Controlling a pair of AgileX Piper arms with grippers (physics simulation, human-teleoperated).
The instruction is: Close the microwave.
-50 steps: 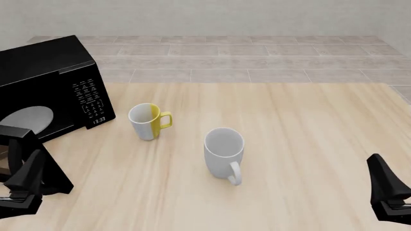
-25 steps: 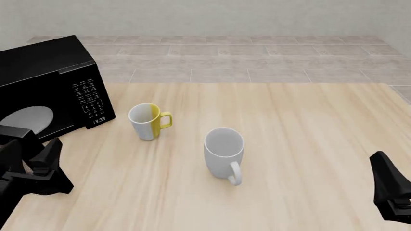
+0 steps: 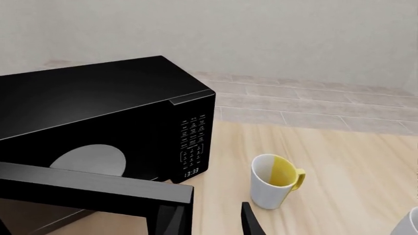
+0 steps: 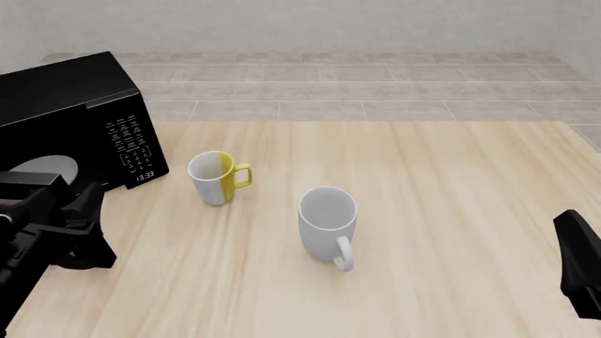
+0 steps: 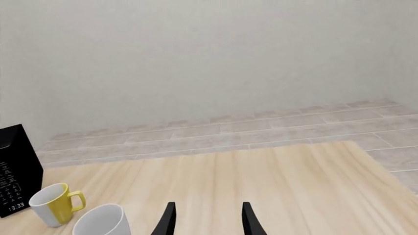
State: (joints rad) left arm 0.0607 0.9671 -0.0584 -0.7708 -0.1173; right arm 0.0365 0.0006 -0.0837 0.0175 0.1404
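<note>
The microwave point(image 4: 66, 105) is a glossy black box at the table's far left, with its keypad point(image 4: 131, 144) and clock facing me. Its door point(image 4: 33, 179) stands open toward me, and the grey turntable point(image 4: 42, 165) shows inside. In the left wrist view the microwave point(image 3: 98, 107) fills the left half of the frame and the door's top edge point(image 3: 91, 188) runs across in front. My left gripper point(image 4: 80, 211) is open and empty at the door's free edge; in its wrist view point(image 3: 210, 223) one finger point(image 3: 171, 220) sits against that edge. My right gripper point(image 4: 582, 271) is open and empty, low at the near right; its wrist view point(image 5: 207, 223) shows the fingers apart.
A white and yellow mug point(image 4: 216, 177) stands just right of the microwave. A larger grey mug point(image 4: 329, 224) stands mid-table, nearer me. Both also show in the right wrist view, the yellow mug point(image 5: 52, 203) beside the grey one point(image 5: 101, 220). A tiled floor lies beyond the table's far edge.
My left gripper has moved forward and up toward the microwave, along the door's free edge. The door's top edge sits slightly closer to the box. My right gripper has shifted a little higher in view.
</note>
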